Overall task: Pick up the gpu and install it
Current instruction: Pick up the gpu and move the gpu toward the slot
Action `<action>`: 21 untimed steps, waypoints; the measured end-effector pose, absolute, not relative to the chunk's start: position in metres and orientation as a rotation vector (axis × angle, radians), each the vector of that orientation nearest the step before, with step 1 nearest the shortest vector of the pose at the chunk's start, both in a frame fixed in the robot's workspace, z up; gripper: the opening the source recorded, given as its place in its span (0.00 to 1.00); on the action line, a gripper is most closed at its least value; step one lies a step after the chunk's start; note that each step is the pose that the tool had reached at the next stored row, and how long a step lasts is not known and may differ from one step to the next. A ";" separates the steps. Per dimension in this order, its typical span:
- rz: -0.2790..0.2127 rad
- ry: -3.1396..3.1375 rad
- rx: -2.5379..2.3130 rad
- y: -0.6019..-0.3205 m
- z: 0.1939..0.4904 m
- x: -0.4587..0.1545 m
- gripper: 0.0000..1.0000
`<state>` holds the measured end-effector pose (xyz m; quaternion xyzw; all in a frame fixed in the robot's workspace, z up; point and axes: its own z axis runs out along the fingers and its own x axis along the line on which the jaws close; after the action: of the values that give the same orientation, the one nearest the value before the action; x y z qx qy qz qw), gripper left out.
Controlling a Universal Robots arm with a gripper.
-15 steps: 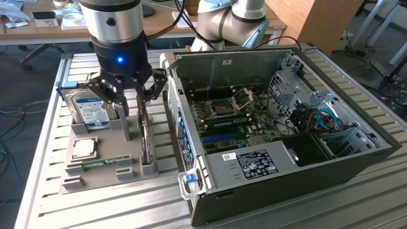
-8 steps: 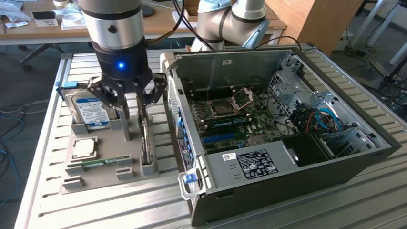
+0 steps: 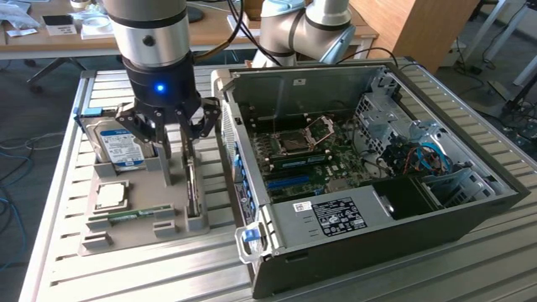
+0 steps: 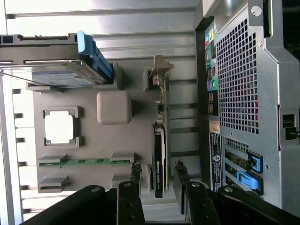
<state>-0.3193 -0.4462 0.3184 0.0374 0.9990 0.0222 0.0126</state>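
Observation:
The gpu [image 4: 160, 140] stands on edge in a slot of the grey holder tray [image 4: 93, 140], a thin dark card with a metal bracket at one end. In the exterior view the gpu [image 3: 193, 196] is a slim strip at the tray's side nearest the computer case [image 3: 336, 214]. My gripper [image 4: 158, 176] hangs right above it, open, one finger [image 4: 136, 174] on each side of the card with a gap on both. My gripper [image 3: 178, 165] is still above the card's top edge and holds nothing.
The tray also holds a hard drive [image 3: 117, 148], a CPU [image 3: 112, 195] and a green memory stick [image 3: 134, 215]. The case lies open with its motherboard [image 3: 306, 157] exposed, close beside the tray. A second arm [image 3: 302, 25] stands behind the case.

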 end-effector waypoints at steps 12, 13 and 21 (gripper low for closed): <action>0.069 3.114 0.117 -0.446 0.310 -0.319 0.42; 0.069 3.114 0.117 -0.446 0.310 -0.319 0.42; 0.069 3.114 0.117 -0.446 0.309 -0.317 0.42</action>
<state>-0.3170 -0.4460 0.3094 0.0374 0.9990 0.0221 0.0125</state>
